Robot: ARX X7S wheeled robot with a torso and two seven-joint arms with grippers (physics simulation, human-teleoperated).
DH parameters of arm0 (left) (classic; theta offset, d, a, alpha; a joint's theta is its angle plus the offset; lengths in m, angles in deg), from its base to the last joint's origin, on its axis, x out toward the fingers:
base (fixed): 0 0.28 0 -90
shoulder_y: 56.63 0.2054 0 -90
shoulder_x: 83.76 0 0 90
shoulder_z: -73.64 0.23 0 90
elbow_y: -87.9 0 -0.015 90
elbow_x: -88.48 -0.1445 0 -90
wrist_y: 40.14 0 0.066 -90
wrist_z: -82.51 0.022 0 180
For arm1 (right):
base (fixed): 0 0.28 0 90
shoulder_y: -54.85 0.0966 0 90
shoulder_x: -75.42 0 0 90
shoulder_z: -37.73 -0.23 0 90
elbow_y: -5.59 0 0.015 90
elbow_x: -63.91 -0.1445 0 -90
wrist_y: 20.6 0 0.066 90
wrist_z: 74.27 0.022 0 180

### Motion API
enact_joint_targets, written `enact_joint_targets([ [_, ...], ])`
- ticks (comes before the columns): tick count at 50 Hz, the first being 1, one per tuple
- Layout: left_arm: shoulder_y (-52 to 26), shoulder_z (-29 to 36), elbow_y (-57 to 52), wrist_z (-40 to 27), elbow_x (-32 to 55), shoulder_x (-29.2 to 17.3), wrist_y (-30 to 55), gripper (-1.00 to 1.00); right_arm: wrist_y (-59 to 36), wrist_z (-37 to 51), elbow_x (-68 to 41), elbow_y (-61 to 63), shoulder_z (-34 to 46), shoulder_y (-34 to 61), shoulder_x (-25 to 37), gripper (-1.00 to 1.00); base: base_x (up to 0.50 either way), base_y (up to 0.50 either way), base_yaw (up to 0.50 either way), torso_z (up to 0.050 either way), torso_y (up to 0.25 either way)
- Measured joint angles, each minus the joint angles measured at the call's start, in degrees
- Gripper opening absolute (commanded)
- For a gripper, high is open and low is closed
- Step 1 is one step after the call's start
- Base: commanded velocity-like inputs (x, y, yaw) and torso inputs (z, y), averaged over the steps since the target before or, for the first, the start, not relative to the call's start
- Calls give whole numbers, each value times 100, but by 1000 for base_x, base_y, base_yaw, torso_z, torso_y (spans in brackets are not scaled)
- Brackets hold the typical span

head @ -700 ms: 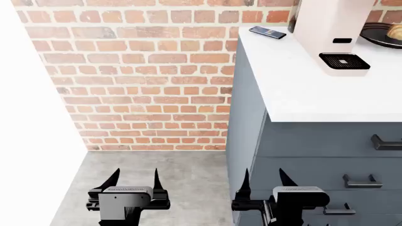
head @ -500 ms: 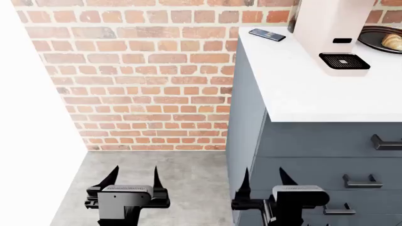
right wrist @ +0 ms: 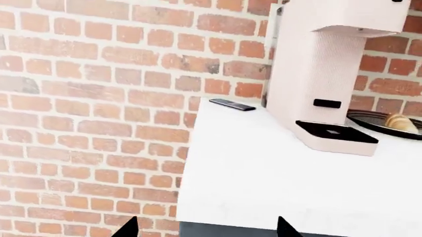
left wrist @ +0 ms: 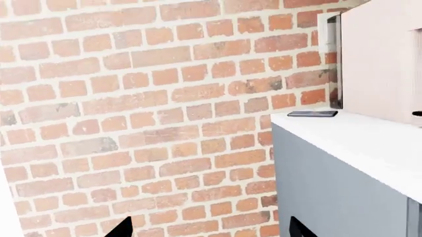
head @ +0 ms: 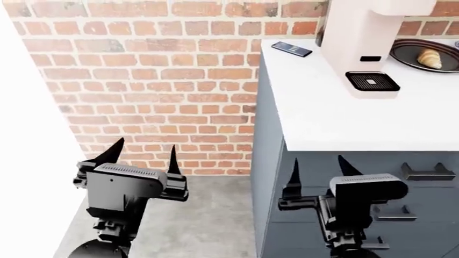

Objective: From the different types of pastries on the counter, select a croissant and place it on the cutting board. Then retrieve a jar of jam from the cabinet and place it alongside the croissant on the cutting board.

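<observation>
A small golden croissant (head: pixel 430 58) lies on a dark round plate (head: pixel 412 47) at the far right of the white counter (head: pixel 337 113). The right wrist view also shows the croissant (right wrist: pixel 400 122) on the plate (right wrist: pixel 369 120). My left gripper (head: pixel 143 153) hangs open over the floor in front of the brick wall, far left of the counter. My right gripper (head: pixel 317 165) is open in front of the dark drawer fronts, below the counter edge. Neither holds anything. The cutting board and the jam jar are out of view.
A tall pale pink coffee machine (head: pixel 358 37) stands on the counter to the left of the plate. A dark phone (head: pixel 292 49) lies near the counter's back left corner. The brick wall (head: pixel 158 80) is behind, and the grey floor (head: pixel 208 220) below. Black drawer handles (head: pixel 427 173) project at the right.
Both grippers have risen in the head view, still open. The view has shifted, so the counter, the machine and the plate with the croissant sit further left.
</observation>
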State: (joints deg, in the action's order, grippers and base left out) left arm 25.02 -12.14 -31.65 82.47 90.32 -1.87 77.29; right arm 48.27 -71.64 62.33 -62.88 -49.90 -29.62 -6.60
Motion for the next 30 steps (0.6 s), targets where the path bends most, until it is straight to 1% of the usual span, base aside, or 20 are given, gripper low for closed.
enact_joint_targets([
  [6,-436,-30,-609,36,66,-112,861,100,-665,-70,-89,598,-86,256,189,100,0,-500,0,50,0],
  [14,-949,-73,-1128,72,147,-229,1756,100,-1458,-189,-332,1240,-258,581,348,100,0,-500,0,50,0],
  [24,-1525,-121,-1577,105,227,-367,2644,100,-2234,-310,-604,1720,-388,968,487,100,5,-500,0,50,0],
  [30,-1850,-131,-1770,118,255,-452,3085,100,-2695,-361,-761,1972,-456,1245,557,100,140,-500,0,50,0],
])
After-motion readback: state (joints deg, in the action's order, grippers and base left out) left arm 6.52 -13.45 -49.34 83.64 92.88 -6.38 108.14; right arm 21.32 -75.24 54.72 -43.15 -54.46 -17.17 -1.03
